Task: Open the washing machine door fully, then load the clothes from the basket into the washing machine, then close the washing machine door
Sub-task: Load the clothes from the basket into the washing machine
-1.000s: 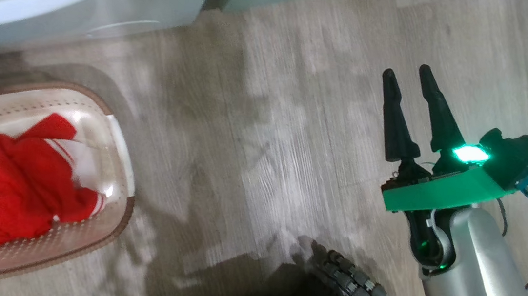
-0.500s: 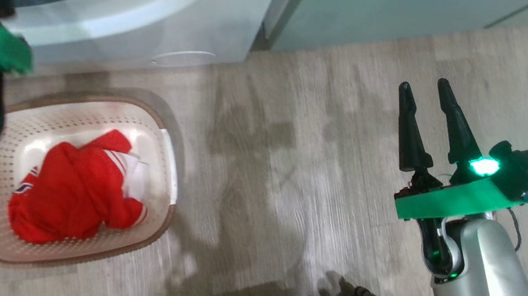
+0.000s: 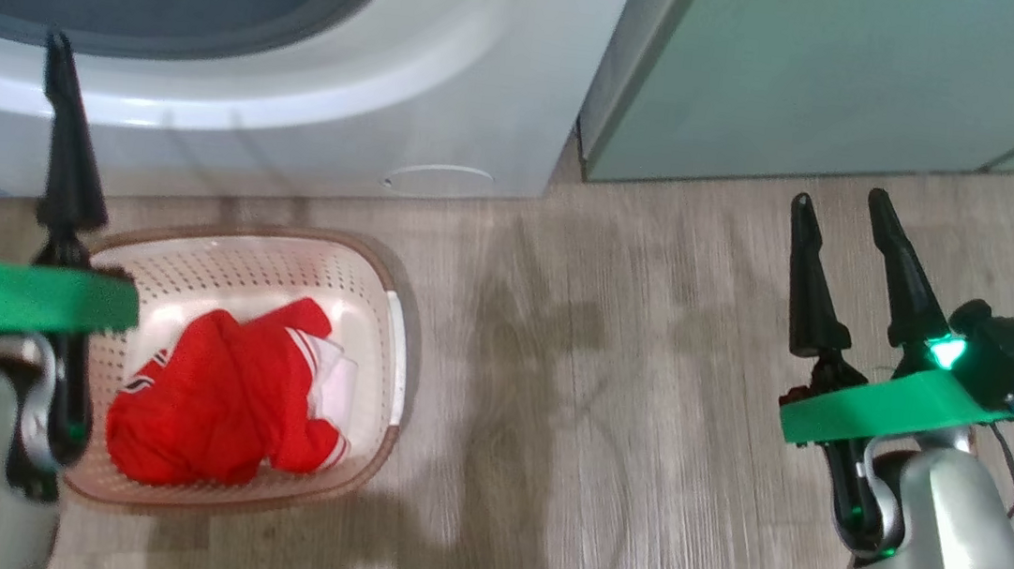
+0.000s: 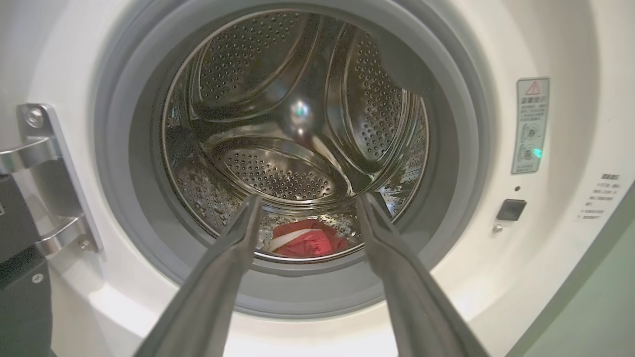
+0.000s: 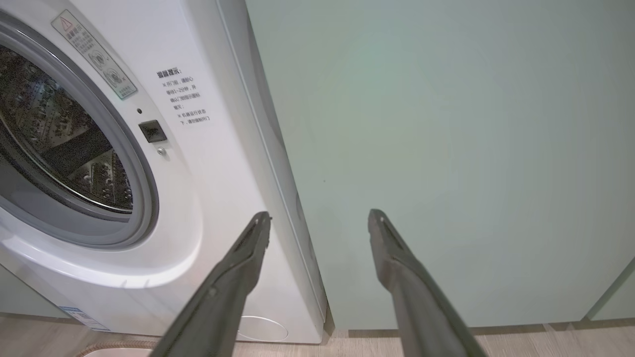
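Head view had the clothes [image 3: 221, 405] lying as a crumpled red heap in the basket [image 3: 264, 264], at the lower left of the frame on the wood floor. The basket stood just in front of the washing machine [image 3: 350, 70]. The left end effector [image 3: 5, 43] hung released at the left edge, above the basket's near end, with its two fingers spread and nothing between them. The right end effector [image 3: 838, 200] was likewise released and empty at the right of the frame, over bare floor and well apart from the basket.

Left wrist view looked straight into the steel drum [image 4: 292, 124], whose mouth stood uncovered. A dark panel at the lower left edge, below the hinge [image 4: 44, 173], was probably the door [image 4: 17, 258] swung aside. A red patch with a white band [image 4: 310, 240] sat at the drum's lower lip; it was fabric, not a reflection.

The garment looked light, soft and limp, so it would likely sag and trail once lifted. The best hold seemed to be the raised bunched fold near the middle of the heap, pinching several layers at once. The flat white trim by the basket's wall looked a poorer choice. The basket looked light too and might shift if a finger caught its perforated side.
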Controlling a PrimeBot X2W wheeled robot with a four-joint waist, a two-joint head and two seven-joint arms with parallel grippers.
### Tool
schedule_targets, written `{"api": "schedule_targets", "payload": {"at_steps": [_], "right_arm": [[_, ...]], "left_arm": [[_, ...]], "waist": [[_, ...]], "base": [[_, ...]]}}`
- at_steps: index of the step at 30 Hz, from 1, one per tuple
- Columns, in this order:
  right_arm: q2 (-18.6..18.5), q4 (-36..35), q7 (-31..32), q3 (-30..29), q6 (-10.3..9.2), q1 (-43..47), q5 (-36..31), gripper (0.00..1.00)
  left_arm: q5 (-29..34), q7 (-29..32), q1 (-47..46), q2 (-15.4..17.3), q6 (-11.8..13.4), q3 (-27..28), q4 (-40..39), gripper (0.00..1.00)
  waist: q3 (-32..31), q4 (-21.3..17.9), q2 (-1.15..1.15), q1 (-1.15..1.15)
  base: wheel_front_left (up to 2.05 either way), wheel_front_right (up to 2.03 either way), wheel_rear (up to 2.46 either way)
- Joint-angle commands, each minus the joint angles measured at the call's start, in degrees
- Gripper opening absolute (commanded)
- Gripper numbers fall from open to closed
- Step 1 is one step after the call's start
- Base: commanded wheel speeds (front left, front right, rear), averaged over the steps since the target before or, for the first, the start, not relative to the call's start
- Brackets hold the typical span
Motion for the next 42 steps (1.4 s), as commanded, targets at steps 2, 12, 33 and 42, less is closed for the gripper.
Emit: {"api": "schedule_targets", "payload": {"at_steps": [2, 12, 33, 42], "right_arm": [[-0.09, -1.49, 0.13, 0.46, 0.0, 1.29, -0.82, 1.0], [-0.09, -3.72, 3.39, -2.42, 0.0, 6.61, -2.92, 1.0], [-0.09, -11.57, 9.27, -5.15, 0.0, 17.85, -3.75, 1.0], [-0.09, -13.81, 10.52, -5.55, 0.0, 19.83, -3.47, 1.0]], "left_arm": [[1.3, -0.26, 2.2, -0.08, -0.6, 2.82, -2.26, 1.0], [5.23, -0.26, 11.01, -4.72, -2.77, 1.48, -2.25, 1.0], [7.31, 0.61, 20.41, -5.11, -2.98, -1.95, -0.08, 1.0], [6.88, 0.94, 21.71, -4.71, -2.82, -2.09, -0.03, 1.0]], "waist": [[-2.72, 1.53, 0.0, 0.0], [-10.03, 3.83, 0.0, 0.0], [-19.9, 4.93, 0.0, 0.0], [-21.06, 4.81, 0.0, 0.0]], "base": [[0.0, 0.0, 0.0], [0.0, 0.0, 0.0], [0.0, 0.0, 0.0], [0.0, 0.0, 0.0]]}}
